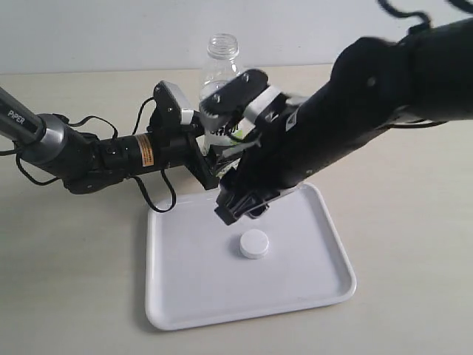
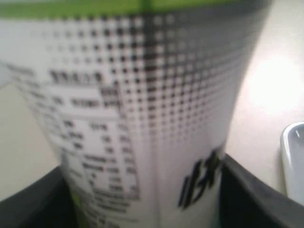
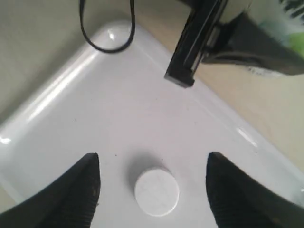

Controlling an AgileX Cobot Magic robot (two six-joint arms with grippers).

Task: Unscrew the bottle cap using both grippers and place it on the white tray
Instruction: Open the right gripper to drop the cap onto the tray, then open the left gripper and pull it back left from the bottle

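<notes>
The white bottle cap (image 1: 253, 244) lies flat on the white tray (image 1: 185, 296), free of both grippers. My right gripper (image 1: 240, 209) hovers just above and behind it, open; in the right wrist view the cap (image 3: 156, 190) sits between the spread black fingers (image 3: 78, 190), touching neither. The clear bottle (image 1: 219, 66) stands upright behind the tray with its neck bare. My left gripper (image 1: 211, 159) is shut on its labelled body; in the left wrist view the label (image 2: 142, 118) fills the frame between the two black jaws.
The tray rests on a beige table (image 1: 414, 222). The tray's corner (image 2: 294, 161) shows beside the bottle. A black cable (image 1: 159, 196) from the left arm loops over the tray's far-left corner. The right arm (image 1: 369, 111) reaches across from the upper right.
</notes>
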